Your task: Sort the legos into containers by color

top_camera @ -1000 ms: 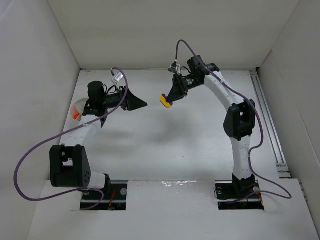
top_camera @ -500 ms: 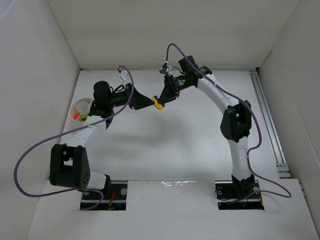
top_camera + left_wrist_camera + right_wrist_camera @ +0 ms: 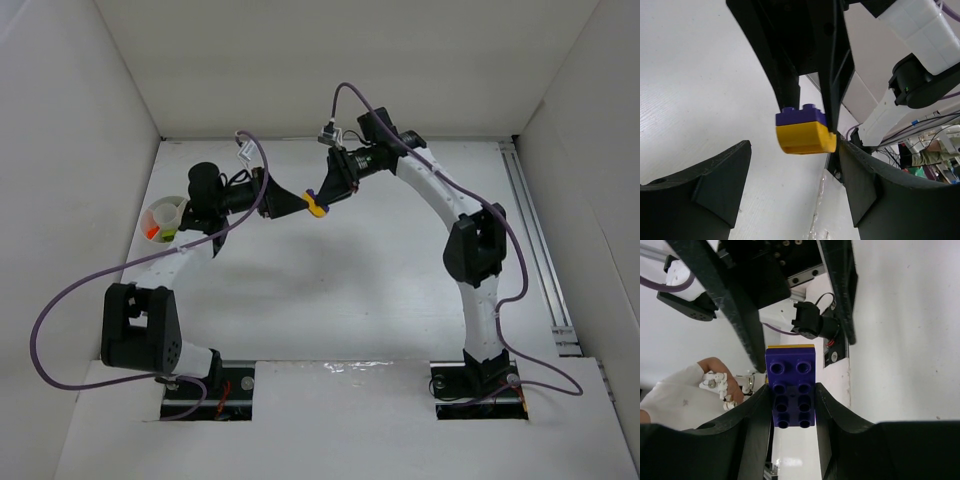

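Observation:
My right gripper (image 3: 320,198) (image 3: 792,390) is shut on a purple-blue lego (image 3: 792,390) stuck to a yellow lego (image 3: 806,139) (image 3: 317,209), held above the table's far middle. My left gripper (image 3: 292,204) (image 3: 794,160) faces it, open. The yellow lego sits between its fingertips, against the right finger (image 3: 865,180) and apart from the left finger (image 3: 720,185). A small white bowl (image 3: 160,211) at the far left holds an orange lego (image 3: 152,232) and a lime lego (image 3: 169,236).
White walls enclose the table on the left, back and right. A metal rail (image 3: 540,250) runs along the right side. Purple cables (image 3: 60,310) loop off both arms. A person's hand (image 3: 715,375) shows beyond the table in the right wrist view.
The right gripper has carried the stacked legos left and the left gripper has swung right, so the two now meet. Over the last half second almost nothing moved.

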### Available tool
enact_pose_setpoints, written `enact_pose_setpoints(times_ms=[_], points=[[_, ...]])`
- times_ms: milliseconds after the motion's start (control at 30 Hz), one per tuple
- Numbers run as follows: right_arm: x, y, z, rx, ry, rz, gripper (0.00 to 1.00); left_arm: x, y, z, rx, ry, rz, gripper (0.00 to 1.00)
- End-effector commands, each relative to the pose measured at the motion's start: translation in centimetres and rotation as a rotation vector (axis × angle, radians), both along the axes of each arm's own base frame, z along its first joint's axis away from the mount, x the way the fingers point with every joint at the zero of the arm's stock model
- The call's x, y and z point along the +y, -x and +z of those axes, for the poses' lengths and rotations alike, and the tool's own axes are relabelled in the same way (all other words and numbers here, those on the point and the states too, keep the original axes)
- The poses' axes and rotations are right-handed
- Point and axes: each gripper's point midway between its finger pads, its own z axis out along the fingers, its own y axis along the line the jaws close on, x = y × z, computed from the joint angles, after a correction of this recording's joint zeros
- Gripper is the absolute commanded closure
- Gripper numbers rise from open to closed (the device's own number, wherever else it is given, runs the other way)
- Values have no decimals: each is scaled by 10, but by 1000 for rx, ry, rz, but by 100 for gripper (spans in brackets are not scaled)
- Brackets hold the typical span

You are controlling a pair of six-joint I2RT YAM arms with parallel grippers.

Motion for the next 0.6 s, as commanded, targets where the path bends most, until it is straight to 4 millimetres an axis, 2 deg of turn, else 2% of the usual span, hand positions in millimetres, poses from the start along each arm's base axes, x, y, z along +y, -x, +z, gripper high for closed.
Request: enact_pose_setpoints(times_ms=[0, 267, 433, 567], points=[[-3, 20, 47, -127, -99, 44, 100, -1, 3, 3, -40, 9, -14, 33], [5, 23, 40, -176, -81, 39, 100, -3, 6, 9, -66, 21, -51, 38], [7, 25, 40, -206, -72, 28, 100, -3, 9, 9, -66, 25, -60, 46], [8, 22, 38, -226, -57, 7, 100, -3, 10, 9, -61, 33, -61, 58]])
